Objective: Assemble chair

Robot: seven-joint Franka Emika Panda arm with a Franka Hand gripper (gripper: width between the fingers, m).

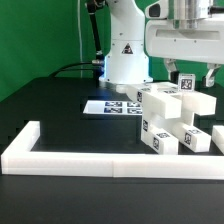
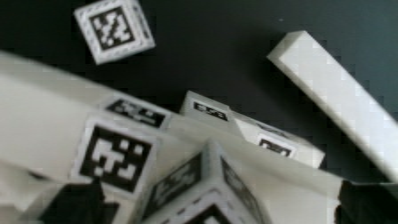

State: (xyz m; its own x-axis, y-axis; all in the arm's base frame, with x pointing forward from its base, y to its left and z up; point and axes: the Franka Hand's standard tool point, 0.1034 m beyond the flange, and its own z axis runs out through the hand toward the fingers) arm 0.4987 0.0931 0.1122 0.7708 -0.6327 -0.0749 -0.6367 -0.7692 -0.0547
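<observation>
The chair parts point(image 1: 170, 115) are chunky white tagged blocks, stacked into a blocky cluster at the exterior view's right. My gripper point(image 1: 192, 78) hangs right over the top of the cluster. In the wrist view the gripper point(image 2: 217, 207) has its dark fingers point(image 2: 71, 205) far apart, astride a white tagged block point(image 2: 222, 185) whose corner edge points up between them. More tagged faces point(image 2: 116, 150) of the cluster lie just beyond. I see no squeeze on the block. A loose tagged block point(image 2: 111, 28) lies apart on the black table.
The long low white border wall point(image 1: 100, 160) runs along the table's front and turns back at the exterior view's left. The marker board point(image 1: 112, 107) lies before the robot base point(image 1: 125, 55). A long white bar point(image 2: 338, 90) crosses the wrist view beside the cluster.
</observation>
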